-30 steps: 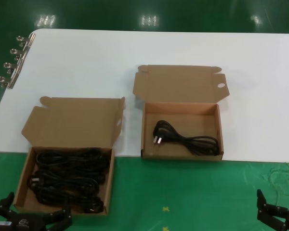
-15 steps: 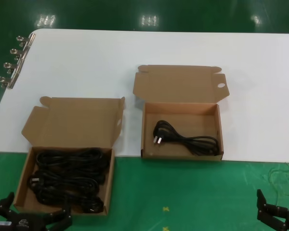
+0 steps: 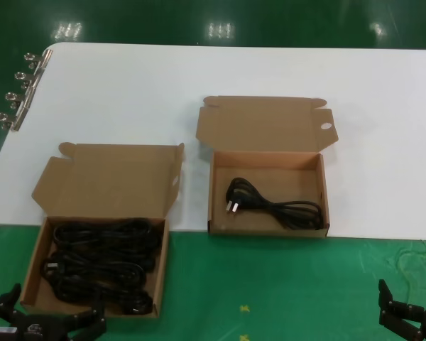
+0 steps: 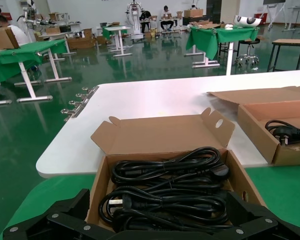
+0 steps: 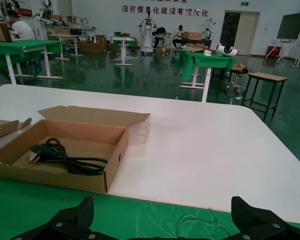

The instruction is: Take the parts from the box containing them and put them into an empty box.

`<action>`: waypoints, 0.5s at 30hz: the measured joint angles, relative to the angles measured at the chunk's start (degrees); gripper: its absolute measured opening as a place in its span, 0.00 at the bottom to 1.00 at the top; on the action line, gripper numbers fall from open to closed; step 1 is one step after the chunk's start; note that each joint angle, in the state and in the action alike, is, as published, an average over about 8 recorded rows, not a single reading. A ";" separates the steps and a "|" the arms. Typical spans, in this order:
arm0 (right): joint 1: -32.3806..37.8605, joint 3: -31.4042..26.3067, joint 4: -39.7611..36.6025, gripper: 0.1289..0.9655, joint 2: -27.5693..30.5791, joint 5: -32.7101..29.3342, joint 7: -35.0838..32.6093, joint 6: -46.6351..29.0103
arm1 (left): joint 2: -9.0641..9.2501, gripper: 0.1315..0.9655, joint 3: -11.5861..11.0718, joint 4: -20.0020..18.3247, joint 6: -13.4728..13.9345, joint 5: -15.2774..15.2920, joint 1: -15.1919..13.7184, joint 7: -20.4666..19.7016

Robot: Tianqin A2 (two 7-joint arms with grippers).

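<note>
On the white desk (image 3: 270,71), the box with the round-holed lid (image 3: 268,192) at the front edge holds one cord (image 3: 273,206), the fuller box (image 3: 96,266) overhangs the front-left corner just beyond the left gripper (image 3: 46,327), both grippers' jaws wide, right gripper (image 3: 412,320) well apart.

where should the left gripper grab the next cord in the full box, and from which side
Judging by the pose, take a bundle of loops near the middle of the cords, not the plug. Come straight down from above: the box walls fence every side and the lid stands open behind, so only the top is free. The left gripper, open, sits at the box's near edge.
</note>
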 joint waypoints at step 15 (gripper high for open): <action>0.00 0.00 0.00 1.00 0.00 0.00 0.00 0.00 | 0.00 1.00 0.00 0.00 0.00 0.00 0.00 0.00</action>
